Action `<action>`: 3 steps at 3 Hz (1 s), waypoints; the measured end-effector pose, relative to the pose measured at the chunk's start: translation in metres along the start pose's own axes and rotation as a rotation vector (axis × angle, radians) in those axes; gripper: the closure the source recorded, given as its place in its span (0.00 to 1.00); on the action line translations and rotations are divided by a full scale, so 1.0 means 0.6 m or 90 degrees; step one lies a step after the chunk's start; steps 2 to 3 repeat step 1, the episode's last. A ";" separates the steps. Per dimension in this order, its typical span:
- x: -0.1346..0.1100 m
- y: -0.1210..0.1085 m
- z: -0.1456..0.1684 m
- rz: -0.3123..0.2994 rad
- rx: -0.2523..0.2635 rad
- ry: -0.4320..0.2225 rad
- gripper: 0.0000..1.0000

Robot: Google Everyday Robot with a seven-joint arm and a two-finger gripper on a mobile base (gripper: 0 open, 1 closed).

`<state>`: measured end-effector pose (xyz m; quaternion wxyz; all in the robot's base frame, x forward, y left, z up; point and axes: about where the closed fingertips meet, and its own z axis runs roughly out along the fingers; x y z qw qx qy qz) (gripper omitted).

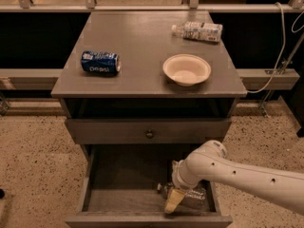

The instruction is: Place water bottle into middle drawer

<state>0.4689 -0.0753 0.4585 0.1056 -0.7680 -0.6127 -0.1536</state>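
The clear ribbed water bottle (194, 196) lies on its side low in the open middle drawer (118, 179), near the drawer's front right corner, its cap pointing left. My gripper (177, 199) reaches down into the drawer from the right on a white arm and is open over the bottle, with one yellowish finger (173, 201) in front of it. The bottle sits at or just above the plank floor; part of it is hidden behind the gripper.
On the grey cabinet top (142, 37) lie a blue soda can (100, 62), a cream bowl (186, 69) and a bottle with a white-and-blue label (198, 31). A shut shallower drawer with a round knob (149, 133) is above the open one. Speckled floor surrounds the cabinet.
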 end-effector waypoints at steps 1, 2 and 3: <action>0.000 0.000 0.000 0.000 0.000 0.000 0.00; 0.000 0.000 0.000 0.000 0.000 0.000 0.00; 0.000 0.000 0.000 0.000 0.000 0.000 0.00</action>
